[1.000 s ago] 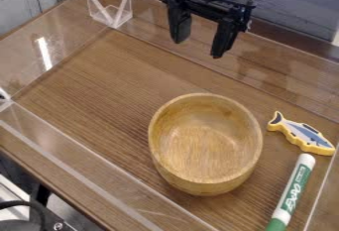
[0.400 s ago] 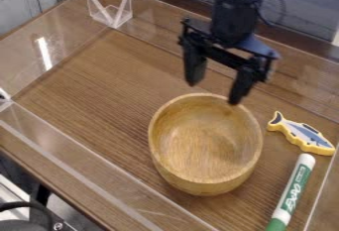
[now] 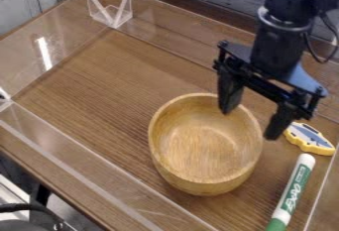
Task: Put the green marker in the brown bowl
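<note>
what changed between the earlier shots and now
The open, empty hand travelled from the back of the table toward the front right, lower in the picture, now over the brown bowl's right rim, partly hiding the fish toy. Bowl, toy and green marker stayed put.
</note>
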### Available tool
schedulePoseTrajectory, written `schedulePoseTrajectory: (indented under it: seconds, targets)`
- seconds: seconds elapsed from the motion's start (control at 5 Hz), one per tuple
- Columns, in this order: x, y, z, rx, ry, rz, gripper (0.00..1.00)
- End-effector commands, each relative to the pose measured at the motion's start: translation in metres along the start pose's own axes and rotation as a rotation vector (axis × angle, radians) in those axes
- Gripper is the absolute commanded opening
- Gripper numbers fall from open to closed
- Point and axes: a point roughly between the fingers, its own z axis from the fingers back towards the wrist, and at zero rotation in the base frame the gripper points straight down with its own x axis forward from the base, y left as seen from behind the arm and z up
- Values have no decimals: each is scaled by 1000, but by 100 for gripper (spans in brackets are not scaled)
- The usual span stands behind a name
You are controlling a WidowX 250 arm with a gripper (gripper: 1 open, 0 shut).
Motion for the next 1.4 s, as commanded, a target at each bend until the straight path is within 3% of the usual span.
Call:
schedulePoseTrajectory:
  seconds: [0.0,0.4,1.2]
  targets:
    - [-2,-14,13,-21,-73,-11,100]
    - [-12,-47,-3,-33,-105,-16,100]
    - [-20,-53,-28,-62,-100,-10,100]
